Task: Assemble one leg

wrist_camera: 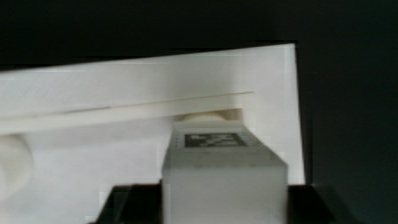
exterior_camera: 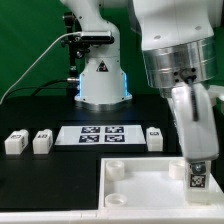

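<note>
Black tabletop, green backdrop. Gripper (exterior_camera: 196,158) is clamped on the leg (exterior_camera: 197,180) at 4 o'clock in the exterior view, over the panel (exterior_camera: 140,186) near its corner. Contact unclear.

To do well: centre over the corner socket, keep plumb, lower slowly.

Leg's long axis is roughly upright, tag face toward the exterior camera.
</note>
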{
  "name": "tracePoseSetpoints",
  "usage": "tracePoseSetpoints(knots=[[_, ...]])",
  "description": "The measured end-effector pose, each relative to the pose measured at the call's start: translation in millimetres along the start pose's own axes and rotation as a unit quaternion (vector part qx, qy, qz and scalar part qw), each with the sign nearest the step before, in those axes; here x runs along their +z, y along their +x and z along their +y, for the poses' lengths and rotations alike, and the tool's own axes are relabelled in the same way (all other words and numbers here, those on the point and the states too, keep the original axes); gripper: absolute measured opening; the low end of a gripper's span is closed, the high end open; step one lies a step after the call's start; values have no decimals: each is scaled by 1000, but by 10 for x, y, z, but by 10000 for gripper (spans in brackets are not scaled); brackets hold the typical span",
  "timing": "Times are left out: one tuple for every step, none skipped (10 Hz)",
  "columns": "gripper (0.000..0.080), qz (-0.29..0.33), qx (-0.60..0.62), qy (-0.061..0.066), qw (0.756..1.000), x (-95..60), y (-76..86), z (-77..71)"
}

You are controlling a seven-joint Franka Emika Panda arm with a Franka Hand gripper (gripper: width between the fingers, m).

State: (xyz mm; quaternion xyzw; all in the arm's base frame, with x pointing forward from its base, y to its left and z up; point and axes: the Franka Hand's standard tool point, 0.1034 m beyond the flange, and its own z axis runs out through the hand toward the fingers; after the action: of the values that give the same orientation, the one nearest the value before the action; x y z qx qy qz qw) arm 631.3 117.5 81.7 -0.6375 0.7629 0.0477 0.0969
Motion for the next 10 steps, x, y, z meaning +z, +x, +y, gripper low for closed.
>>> tracePoseSetpoints(knots=[[295, 0, 4, 0, 1000, 2, -18, 6], [295, 0, -29, -1, 1000, 3, -18, 8], [365, 0, -29, -1, 1000, 12, -23, 14], [365, 1, -88, -2, 996, 45, -34, 42], [561, 4, -194, -6, 981, 66, -46, 62], [625, 3, -251, -8, 968, 68, -56, 69], [625, 3, -318, -8, 948, 68, -49, 66], [644, 3, -350, -8, 937, 68, -46, 65], [644, 3, -404, -8, 915, 67, -41, 63], [648, 3, -460, -11, 888, 64, -28, 64]])
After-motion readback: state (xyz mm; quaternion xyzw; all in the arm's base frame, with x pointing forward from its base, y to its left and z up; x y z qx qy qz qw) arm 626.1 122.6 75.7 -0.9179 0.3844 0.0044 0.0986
